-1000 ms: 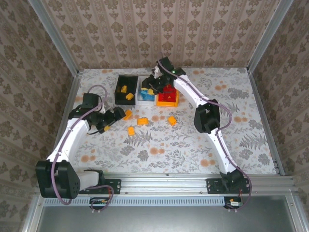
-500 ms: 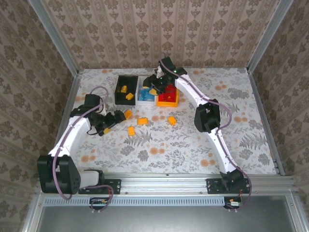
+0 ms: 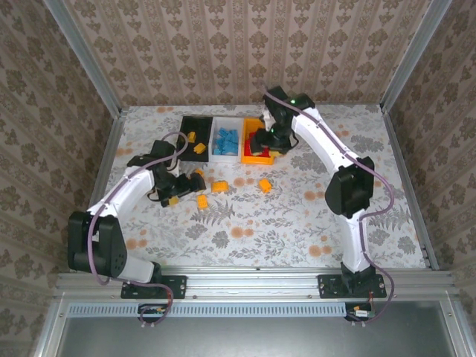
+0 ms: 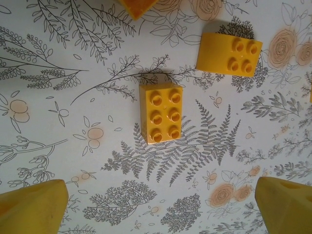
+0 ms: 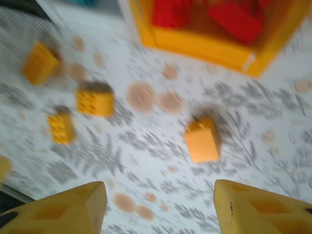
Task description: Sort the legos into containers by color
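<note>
Several loose yellow legos lie on the floral table, among them one [image 3: 220,186], one [image 3: 265,184] and one [image 3: 201,201]. The containers stand in a row at the back: a black bin [image 3: 186,128] with yellow legos, a white bin [image 3: 225,154] with blue ones, and an orange-yellow bin [image 3: 256,158] with red ones. My left gripper [image 3: 187,186] [image 4: 158,209] is open just short of a yellow six-stud brick [image 4: 161,113], with nothing between its fingers. My right gripper [image 3: 266,137] [image 5: 161,209] is open and empty beside the orange-yellow bin [image 5: 214,48]. A yellow brick [image 5: 202,141] lies ahead of it.
A second yellow brick [image 4: 229,52] lies up and to the right of the six-stud one, and a third [image 4: 136,5] sits at the top edge. The right wrist view is blurred and shows more yellow bricks [image 5: 95,101] to its left. Patterned walls close in the table.
My right arm has swung right, from over the white bin to the orange-yellow bin, and its jaws have widened. My left arm has reached further right toward the loose yellow bricks.
</note>
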Robot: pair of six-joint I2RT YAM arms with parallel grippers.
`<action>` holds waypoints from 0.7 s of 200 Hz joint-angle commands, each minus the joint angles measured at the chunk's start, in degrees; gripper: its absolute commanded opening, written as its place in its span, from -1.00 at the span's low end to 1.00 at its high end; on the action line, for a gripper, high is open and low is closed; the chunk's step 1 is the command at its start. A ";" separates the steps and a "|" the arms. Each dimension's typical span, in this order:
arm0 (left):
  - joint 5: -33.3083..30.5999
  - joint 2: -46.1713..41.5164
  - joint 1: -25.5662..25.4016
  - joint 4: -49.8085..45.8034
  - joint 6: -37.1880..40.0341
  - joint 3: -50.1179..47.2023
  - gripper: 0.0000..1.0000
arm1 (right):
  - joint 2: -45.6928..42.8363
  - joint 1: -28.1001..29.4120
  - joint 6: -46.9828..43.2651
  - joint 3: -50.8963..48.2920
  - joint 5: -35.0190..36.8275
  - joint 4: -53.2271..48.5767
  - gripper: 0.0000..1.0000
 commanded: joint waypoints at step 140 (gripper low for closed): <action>-1.72 -1.07 0.16 -3.04 1.65 0.71 1.00 | 11.75 5.63 -10.59 -8.44 13.67 2.91 0.21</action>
